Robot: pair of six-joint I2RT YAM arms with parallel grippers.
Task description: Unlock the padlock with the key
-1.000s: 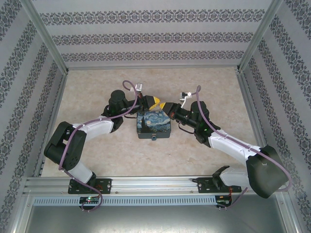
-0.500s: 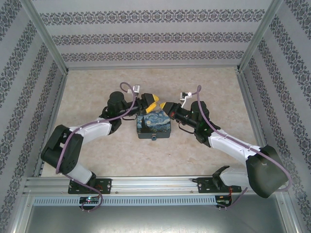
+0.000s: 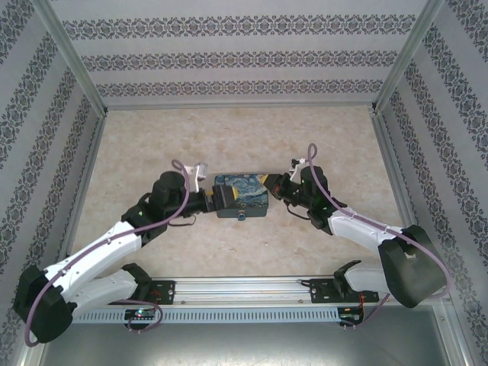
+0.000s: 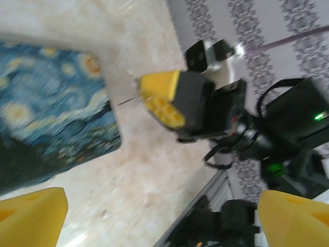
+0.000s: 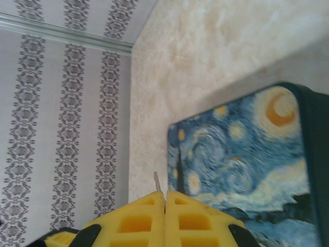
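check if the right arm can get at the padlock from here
Probably yes: the right gripper, holding the key, sits by the box's far right corner, the padlock on its near side, the painted lid between.

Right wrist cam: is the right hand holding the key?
Yes, the key pokes out as a thin metal sliver from between the shut yellow fingers of the right hand.

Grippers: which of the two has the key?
The right gripper, jaws shut on the key, a thin sliver poking out between them. The left gripper stands wide open and holds nothing.
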